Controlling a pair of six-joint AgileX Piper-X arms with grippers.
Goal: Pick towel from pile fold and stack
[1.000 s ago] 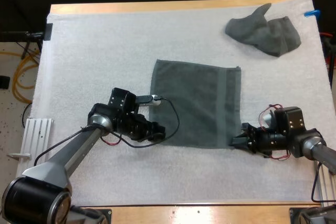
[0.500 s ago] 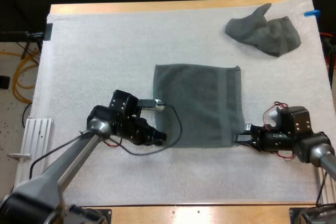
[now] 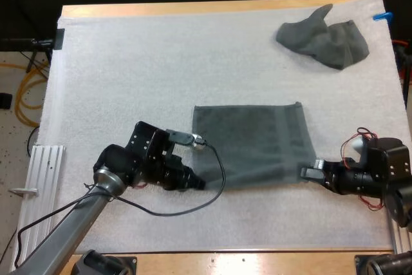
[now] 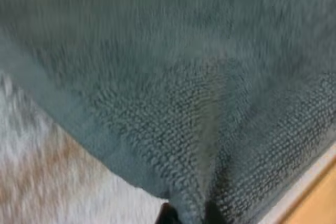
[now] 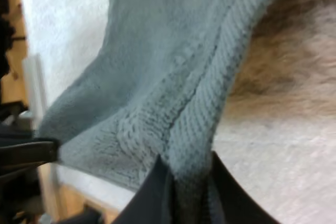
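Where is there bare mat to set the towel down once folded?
The mat's far left half is bare, as is the band between the spread towel and the crumpled towel. The near side is crowded: left gripper and right gripper pinch the spread towel's near corners.

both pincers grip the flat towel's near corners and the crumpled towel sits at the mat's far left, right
No: the high view shows the crumpled towel at the far right of the mat, not the far left. The left pincer and right pincer do grip the near corners of the flat towel.
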